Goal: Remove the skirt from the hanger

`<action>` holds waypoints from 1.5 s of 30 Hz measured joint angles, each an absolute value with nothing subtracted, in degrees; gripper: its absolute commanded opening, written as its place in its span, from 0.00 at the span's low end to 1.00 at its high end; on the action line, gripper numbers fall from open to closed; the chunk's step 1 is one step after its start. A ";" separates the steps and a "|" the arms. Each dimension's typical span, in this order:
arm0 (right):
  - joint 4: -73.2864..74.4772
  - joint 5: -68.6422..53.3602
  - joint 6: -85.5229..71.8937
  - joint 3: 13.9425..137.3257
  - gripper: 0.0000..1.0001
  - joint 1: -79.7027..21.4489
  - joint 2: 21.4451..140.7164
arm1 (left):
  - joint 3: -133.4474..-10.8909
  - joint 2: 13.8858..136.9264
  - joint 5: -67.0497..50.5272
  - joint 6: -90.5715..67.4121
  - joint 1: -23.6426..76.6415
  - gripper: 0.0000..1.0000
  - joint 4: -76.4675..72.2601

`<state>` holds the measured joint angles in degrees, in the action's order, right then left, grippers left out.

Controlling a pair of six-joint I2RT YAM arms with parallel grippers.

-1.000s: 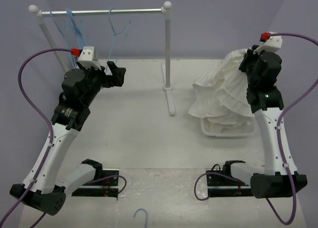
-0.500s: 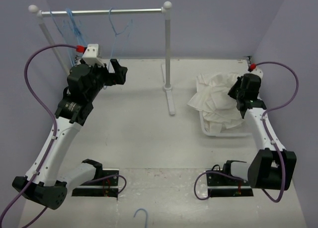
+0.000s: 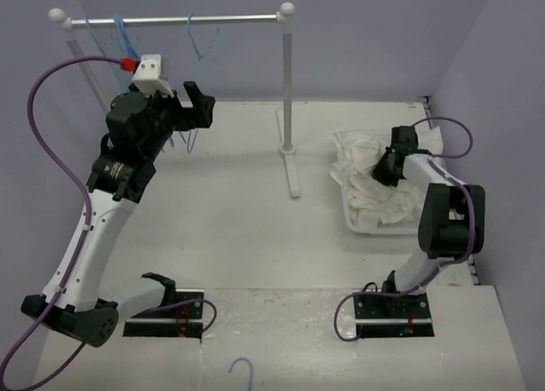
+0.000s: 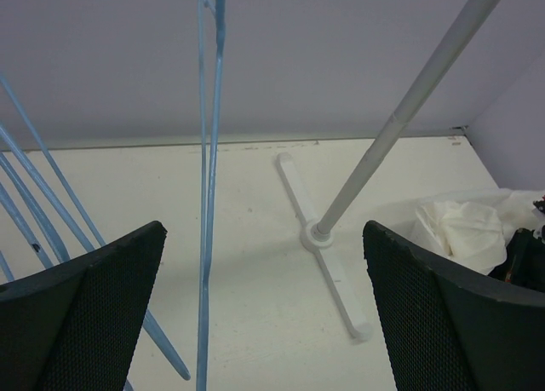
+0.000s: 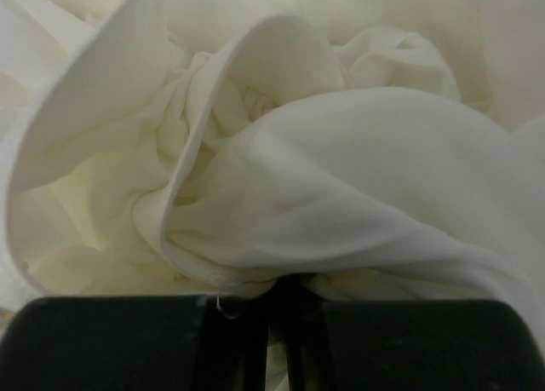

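The white ruffled skirt [image 3: 362, 157] lies crumpled in the white basket [image 3: 379, 227] at the right. My right gripper [image 3: 389, 165] is down in the basket, shut on a fold of the skirt [image 5: 324, 178], which fills the right wrist view above the gripper [image 5: 285, 301]. My left gripper [image 3: 191, 117] is open and raised below the rail. A bare light-blue hanger [image 3: 203, 46] hangs on the rail. In the left wrist view this hanger [image 4: 209, 195] hangs between the spread fingers [image 4: 102, 289] of the gripper [image 4: 262, 238], untouched.
The silver rail [image 3: 196, 19] stands on white posts [image 3: 288, 93] with a foot [image 4: 328, 263]. Several more blue hangers [image 3: 123, 37] hang at its left end [image 4: 43, 195]. One blue hanger [image 3: 243, 370] lies at the near table edge.
My right arm came down from high above the basket, bringing the skirt into a heap inside it. My left gripper shifted slightly near the hangers and stayed open.
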<state>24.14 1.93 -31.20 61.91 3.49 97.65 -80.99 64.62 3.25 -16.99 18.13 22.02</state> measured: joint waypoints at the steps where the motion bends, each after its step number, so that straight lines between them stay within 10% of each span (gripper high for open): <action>1: 24.71 1.93 -31.51 62.08 0.16 3.49 97.32 | -81.73 64.84 3.49 -16.99 18.13 1.00 22.17; 5: 26.83 1.69 -31.64 62.19 0.99 3.14 93.65 | -84.55 65.80 4.47 -16.99 18.13 1.00 22.44; 22: 13.23 -10.39 -20.25 58.26 0.99 -3.18 56.99 | -90.02 66.50 14.44 -17.21 18.13 1.00 26.00; 45: 17.21 -0.99 -24.43 55.02 0.99 -5.23 51.96 | -71.99 56.71 12.14 -19.53 18.13 1.00 26.24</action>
